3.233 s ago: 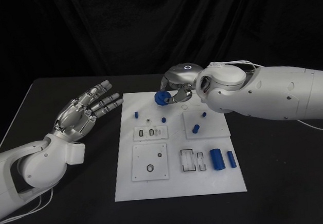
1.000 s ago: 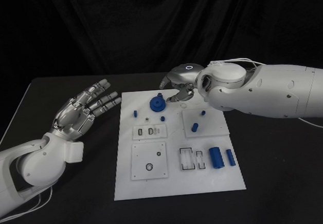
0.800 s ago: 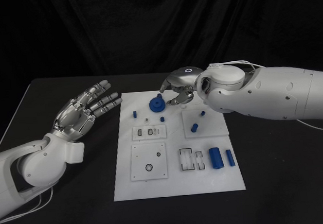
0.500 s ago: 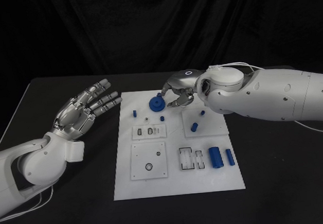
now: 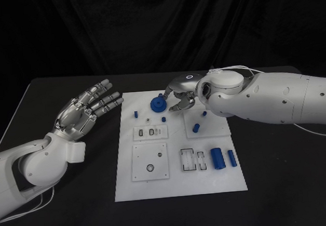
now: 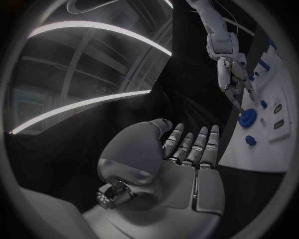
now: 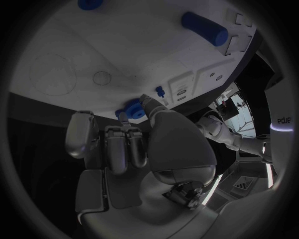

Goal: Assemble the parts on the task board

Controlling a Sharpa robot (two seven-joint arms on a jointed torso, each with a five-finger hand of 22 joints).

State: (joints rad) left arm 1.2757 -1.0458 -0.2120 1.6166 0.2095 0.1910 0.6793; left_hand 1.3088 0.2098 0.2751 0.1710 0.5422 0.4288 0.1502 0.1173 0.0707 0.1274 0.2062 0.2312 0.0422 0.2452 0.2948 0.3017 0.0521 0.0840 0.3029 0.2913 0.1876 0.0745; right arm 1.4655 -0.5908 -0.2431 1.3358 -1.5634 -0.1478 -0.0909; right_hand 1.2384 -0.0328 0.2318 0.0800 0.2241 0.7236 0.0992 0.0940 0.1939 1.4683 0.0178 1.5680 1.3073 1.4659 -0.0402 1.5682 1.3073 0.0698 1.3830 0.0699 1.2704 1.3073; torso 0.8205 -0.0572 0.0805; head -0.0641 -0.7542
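A blue gear (image 5: 158, 104) (image 6: 247, 118) (image 7: 131, 108) sits at the far left corner of the white task board (image 5: 183, 184) (image 7: 93, 50). My right hand (image 5: 178, 94) (image 6: 231, 74) (image 7: 149, 144) reaches over the board's far edge and holds its part-open fingers beside the gear. My left hand (image 5: 88, 110) (image 6: 187, 159) hovers over the black table to the left of the board, palm up, fingers spread, holding nothing.
Small blue pegs (image 5: 136, 115) (image 5: 165, 118) (image 5: 196, 127) (image 5: 204, 113) stand on the board's far half. Two blue cylinders (image 5: 218, 159) (image 5: 232, 159) lie beside the rectangular slots (image 5: 190, 160) on its near right. The black table (image 5: 65, 213) surrounds the board.
The right hand set the gear down on the board's far left corner, lifted off it, then came back down beside it. The left hand has not moved.
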